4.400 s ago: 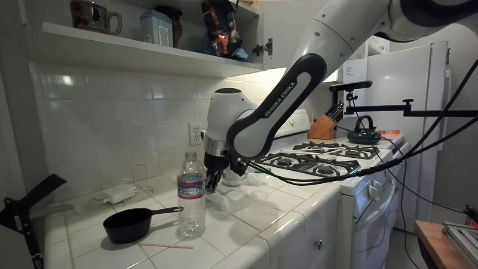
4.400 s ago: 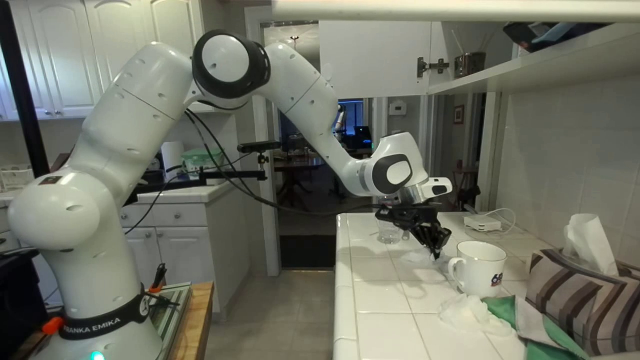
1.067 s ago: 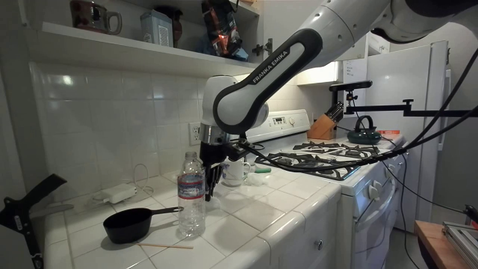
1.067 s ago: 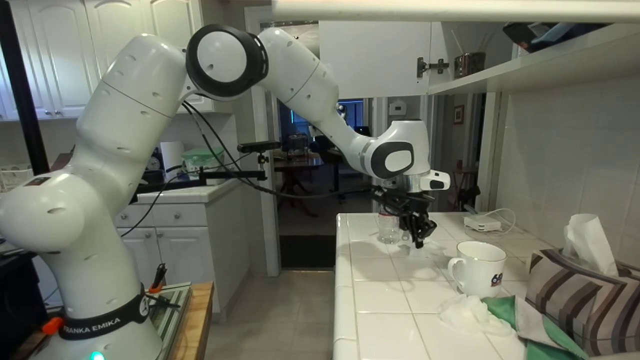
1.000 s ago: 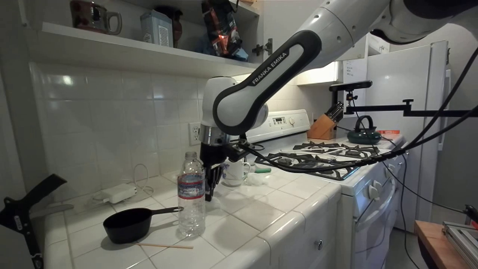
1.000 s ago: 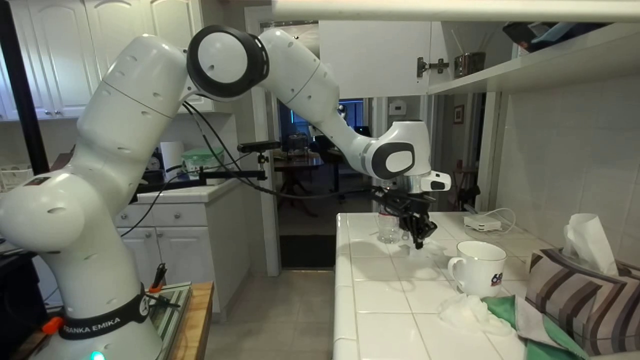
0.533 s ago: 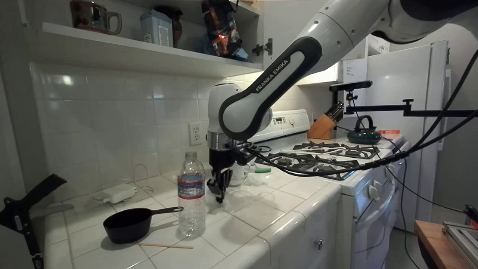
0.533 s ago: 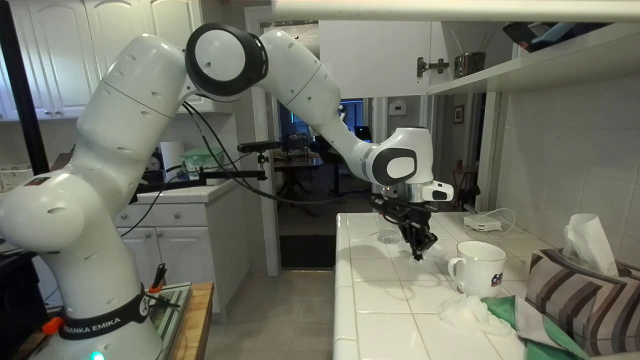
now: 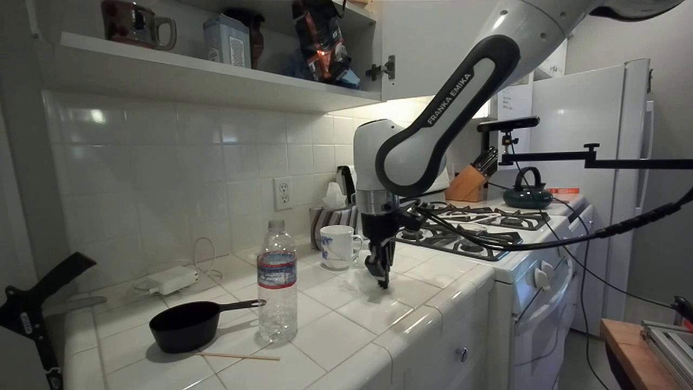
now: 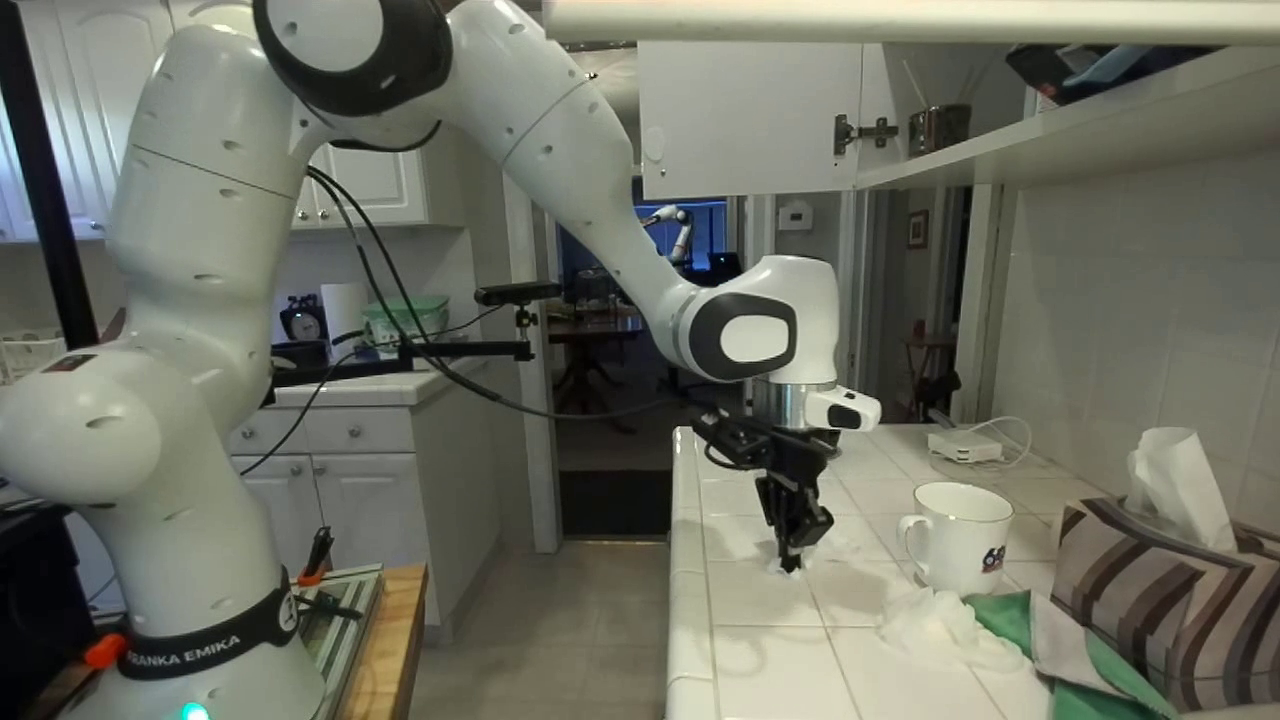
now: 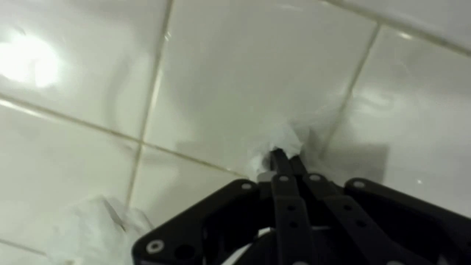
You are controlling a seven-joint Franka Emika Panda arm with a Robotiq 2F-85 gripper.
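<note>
the fingers (image 11: 289,209) are pinching a crumpled tissue (image 11: 285,139) at their tips, its long axis unclear; in an exterior view, a second wad (image 10: 945,630) is lying nearer and right.

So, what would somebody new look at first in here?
Probably the big white robot arm bent over the tiled counter, its black gripper shut on a crumpled white tissue. Next, in an exterior view, the clear plastic bottle beside a small black pan, and the striped tissue box near the white mug.
</note>
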